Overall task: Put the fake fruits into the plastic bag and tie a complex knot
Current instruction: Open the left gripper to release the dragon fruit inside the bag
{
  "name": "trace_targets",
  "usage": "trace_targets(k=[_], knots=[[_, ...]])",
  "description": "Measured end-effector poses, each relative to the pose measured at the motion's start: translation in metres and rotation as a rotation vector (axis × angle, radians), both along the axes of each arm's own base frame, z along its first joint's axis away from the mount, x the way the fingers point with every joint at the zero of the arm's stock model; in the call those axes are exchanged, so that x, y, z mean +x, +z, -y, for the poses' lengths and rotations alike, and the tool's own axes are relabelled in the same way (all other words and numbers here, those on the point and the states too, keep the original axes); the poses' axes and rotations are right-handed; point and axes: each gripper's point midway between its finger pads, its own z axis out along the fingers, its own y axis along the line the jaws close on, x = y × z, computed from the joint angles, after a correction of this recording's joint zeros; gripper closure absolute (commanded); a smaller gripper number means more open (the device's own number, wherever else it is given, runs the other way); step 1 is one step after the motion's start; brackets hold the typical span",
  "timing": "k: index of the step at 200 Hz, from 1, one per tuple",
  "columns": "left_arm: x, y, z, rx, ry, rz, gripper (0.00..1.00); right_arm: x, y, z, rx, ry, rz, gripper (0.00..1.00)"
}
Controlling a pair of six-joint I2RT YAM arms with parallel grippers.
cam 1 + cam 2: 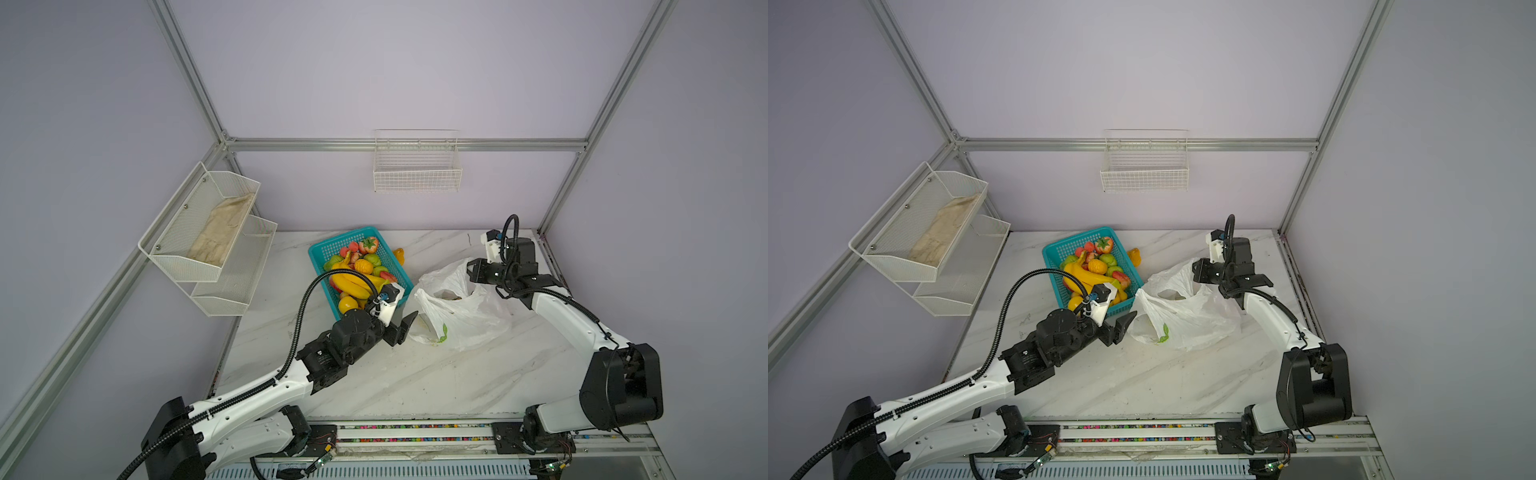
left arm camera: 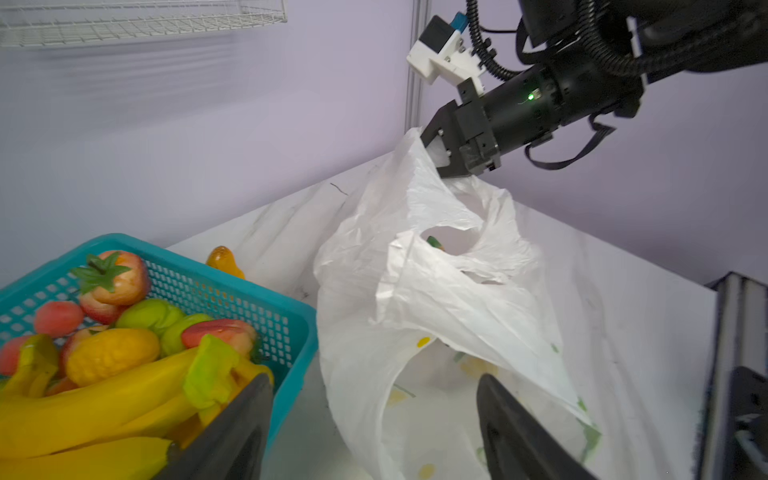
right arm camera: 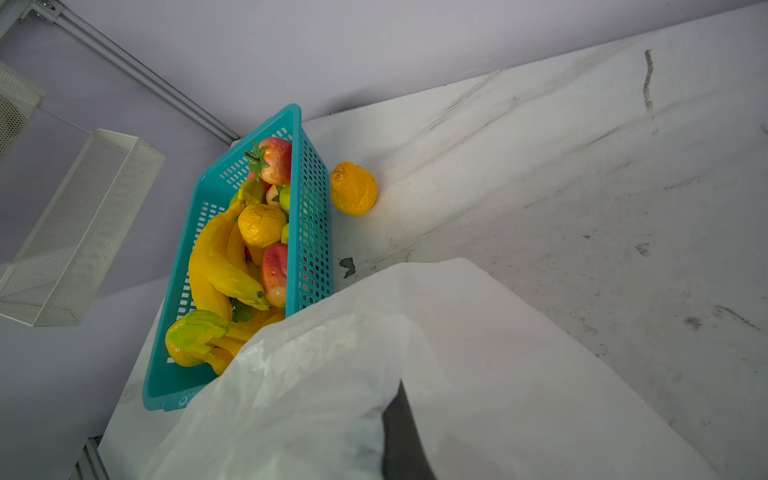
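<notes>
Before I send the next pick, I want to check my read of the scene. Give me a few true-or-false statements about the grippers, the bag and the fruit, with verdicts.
1. The right gripper is shut on the upper edge of the plastic bag. True.
2. The left gripper holds a banana. False: its jaws stand open and empty next to the bag, and the bananas lie in the teal basket.
3. Every fruit in view is in the basket. False: one orange fruit lies on the table just outside the basket's wall.
4. The bag's handles are not tied. True.
</notes>
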Motion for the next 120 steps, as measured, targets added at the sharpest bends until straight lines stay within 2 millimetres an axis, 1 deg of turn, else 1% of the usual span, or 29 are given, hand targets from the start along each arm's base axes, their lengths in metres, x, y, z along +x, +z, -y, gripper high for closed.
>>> trace_targets(k=[20, 37, 50, 65, 84, 120], knots=[[0.013, -0.023, -0.006, 0.142, 0.032, 0.02, 0.21, -0.001, 0.0, -0.001, 0.006, 0.009, -0.004, 1.0], [0.022, -0.053, -0.009, 0.283, 0.028, 0.003, 0.2, -0.002, 0.0, -0.002, 0.008, 0.012, -0.004, 1.0], [0.025, -0.073, -0.01, 0.371, 0.008, -0.011, 0.19, -0.002, 0.0, -0.002, 0.009, 0.014, -0.005, 1.0], [0.026, -0.089, -0.009, 0.434, -0.024, -0.024, 0.17, -0.002, 0.0, -0.003, 0.01, 0.015, -0.005, 1.0], [0.026, -0.095, 0.0, 0.46, -0.075, -0.025, 0.15, -0.003, 0.0, -0.003, 0.013, 0.019, -0.005, 1.0], [0.033, -0.085, 0.02, 0.445, -0.129, 0.003, 0.14, -0.003, 0.0, -0.004, 0.016, 0.02, -0.008, 1.0]])
